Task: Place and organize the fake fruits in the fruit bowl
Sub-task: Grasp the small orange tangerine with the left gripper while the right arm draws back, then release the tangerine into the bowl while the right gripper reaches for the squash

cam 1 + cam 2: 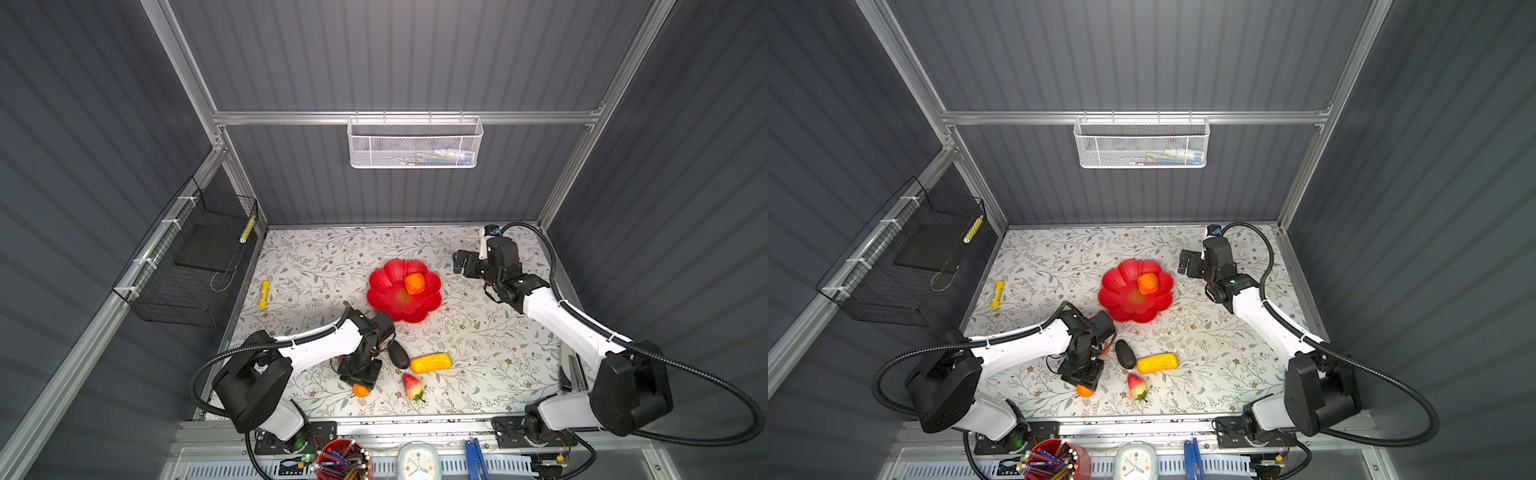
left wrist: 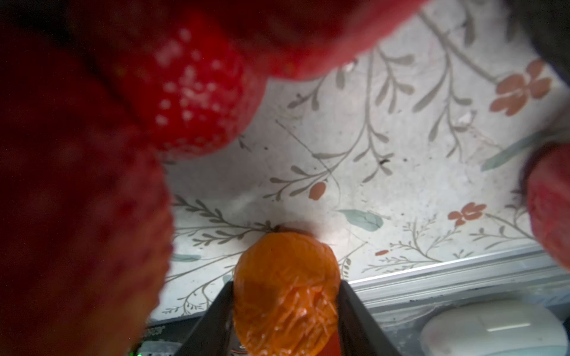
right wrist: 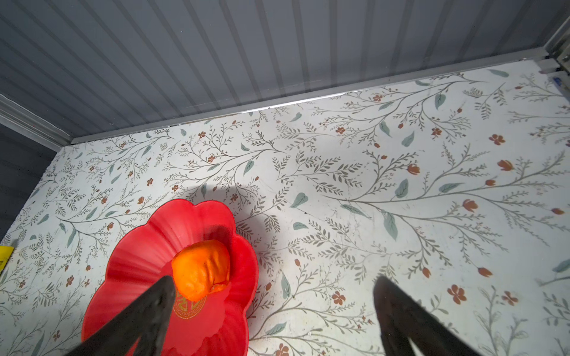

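Note:
The red flower-shaped fruit bowl (image 1: 386, 291) (image 1: 1117, 286) (image 3: 138, 262) sits mid-table and holds the blocky orange fruit (image 1: 414, 283) (image 3: 202, 268). Near the front lie the dark avocado (image 1: 398, 354), the yellow oblong fruit (image 1: 431, 363) and the strawberry (image 1: 412, 386). My left gripper (image 1: 360, 384) (image 2: 287, 286) points down, its jaws pressed on both sides of the small round orange (image 1: 360, 390) (image 2: 285, 292). The red grape-like bunch (image 2: 191, 92) is blurred close to the left wrist lens and hidden under that arm in both top views. My right gripper (image 1: 457, 264) (image 3: 274, 282) stands open and empty beside the bowl's right rim.
A thin yellow marker (image 1: 264, 294) lies at the table's left edge. A black wire basket (image 1: 187, 266) hangs on the left wall, a white mesh basket (image 1: 414, 143) on the back wall. A red cup of pens (image 1: 343, 459) and a clock (image 1: 417, 463) stand beyond the front rail.

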Controlling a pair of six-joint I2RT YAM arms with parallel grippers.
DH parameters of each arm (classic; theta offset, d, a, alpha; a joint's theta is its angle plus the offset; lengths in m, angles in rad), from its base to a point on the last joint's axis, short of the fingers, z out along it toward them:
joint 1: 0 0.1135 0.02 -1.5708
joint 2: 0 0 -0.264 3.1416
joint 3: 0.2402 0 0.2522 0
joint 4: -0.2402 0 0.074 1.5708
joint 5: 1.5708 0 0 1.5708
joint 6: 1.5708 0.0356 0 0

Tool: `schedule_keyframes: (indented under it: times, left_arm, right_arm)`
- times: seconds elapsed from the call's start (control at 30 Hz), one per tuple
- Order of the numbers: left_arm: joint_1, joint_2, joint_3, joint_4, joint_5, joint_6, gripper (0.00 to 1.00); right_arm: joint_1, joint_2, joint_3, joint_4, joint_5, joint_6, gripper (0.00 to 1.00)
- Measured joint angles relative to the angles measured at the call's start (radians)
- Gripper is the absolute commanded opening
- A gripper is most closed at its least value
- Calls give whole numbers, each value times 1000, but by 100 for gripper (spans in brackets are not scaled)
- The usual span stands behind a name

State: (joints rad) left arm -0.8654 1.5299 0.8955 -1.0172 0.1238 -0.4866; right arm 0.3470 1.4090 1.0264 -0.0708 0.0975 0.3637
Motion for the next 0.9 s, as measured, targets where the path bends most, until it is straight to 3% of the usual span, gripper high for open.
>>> schedule_keyframes:
  times: [0.23, 0.47, 0.7, 0.9]
  left_arm:
    - [0, -68, 45, -1, 35, 16, 37]
    - [2, -190, 311, -34, 21, 85, 37]
    - [100, -103, 481, 53, -55, 172, 37]
    - [176, 112, 568, 225, -97, 238, 37]
  right_arm:
    - [-7, -2, -3, 4, -6, 7, 99]
    - [-14, -2, -5, 5, -15, 19, 99]
    - [-15, -10, -18, 0, -35, 36, 99]
    - [-15, -50, -53, -43, -70, 56, 99]
